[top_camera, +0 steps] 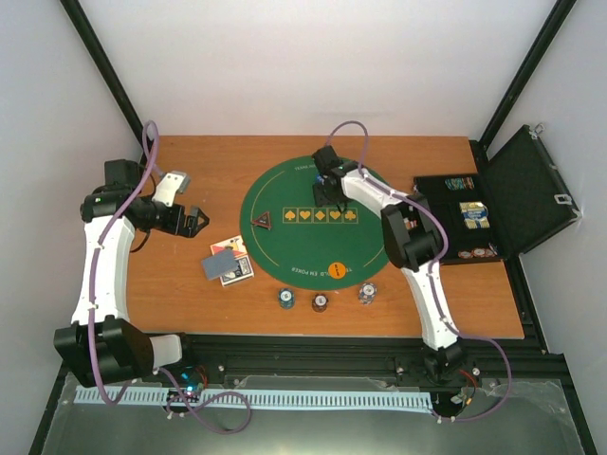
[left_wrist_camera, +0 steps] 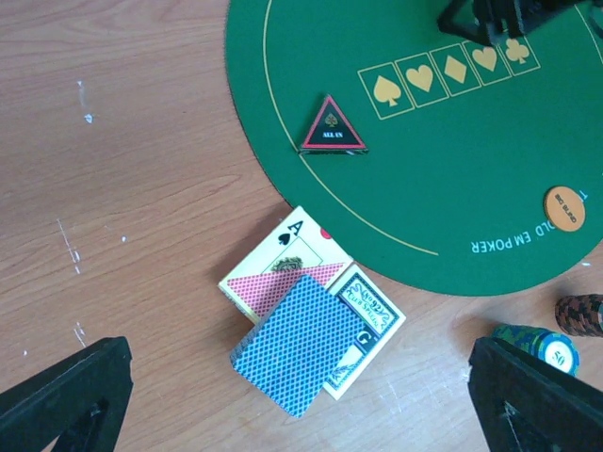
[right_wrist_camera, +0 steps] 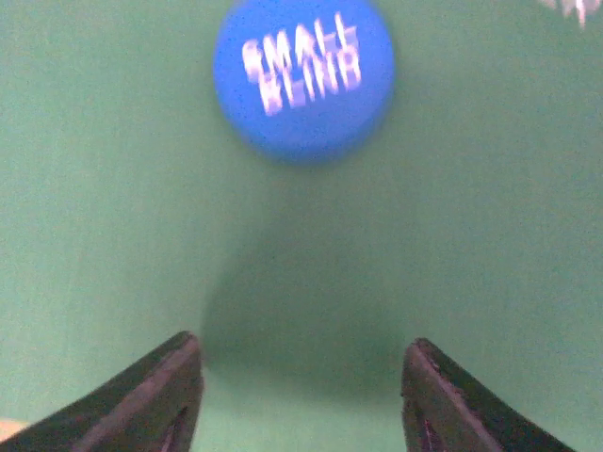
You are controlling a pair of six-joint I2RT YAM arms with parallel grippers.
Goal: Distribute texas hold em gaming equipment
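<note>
1. Blue disc (right_wrist_camera: pixel 303 75), marked "SMALL BLIND", lies flat on the green mat (top_camera: pixel 285 251). It is just ahead of the right gripper (right_wrist_camera: pixel 301 358) and does not touch its fingers.
2. The right gripper's jaws stand apart over bare felt and hold nothing. From above, it hangs low by the row of printed suit signs (top_camera: pixel 322 216).
3. I judge that the step in hand is setting this disc down. To finish it well, the arm should rise straight up before it turns away, so that no finger pushes the disc aside. The jaws need not spread more.
4. The left gripper (top_camera: pixel 196 221) is spread fully and empty. It waits over the wood, left of the mat and above the cards.
5. Count on the mat:
   - one blue disc
   - one orange disc (top_camera: pixel 333 270) near the front edge
   - one red-black triangular marker (left_wrist_camera: pixel 333 125) at the left side
6. Count on the wood:
   - three chip stacks (top_camera: pixel 321 302) just beside the mat's near edge
   - one blue-backed deck (left_wrist_camera: pixel 300 344) resting on two printed card packs
7. One black case (top_camera: pixel 517 194) lies open at the right. More chips and cards are inside, too small to count.
</note>
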